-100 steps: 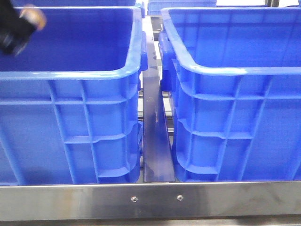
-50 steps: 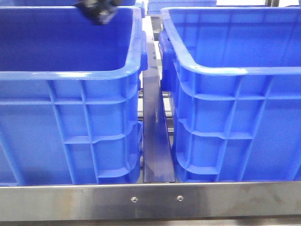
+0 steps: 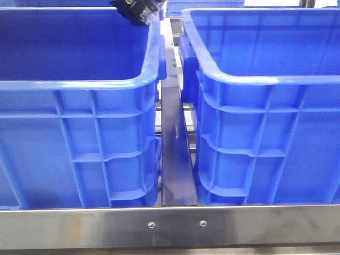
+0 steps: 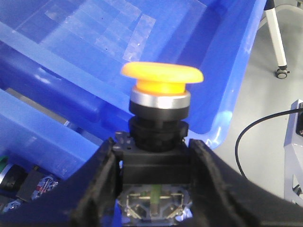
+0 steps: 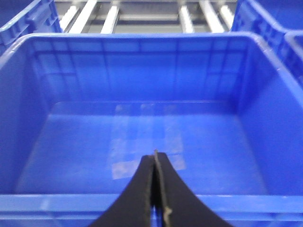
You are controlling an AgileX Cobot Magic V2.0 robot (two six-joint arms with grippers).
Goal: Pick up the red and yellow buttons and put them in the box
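Left gripper [image 4: 154, 165] clamped on yellow button [image 4: 161, 94], hanging between the crates (carry step). Right gripper [image 5: 155, 189] pinched shut, empty, above box [image 5: 142, 203]. Next, probably: cross the rim, then release.

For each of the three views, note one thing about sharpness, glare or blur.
Front view: white glare streaks along the right crate rim. Left wrist view: yellow button a bit soft, background sharper. Right wrist view: closed right gripper and empty crate floor look soft.
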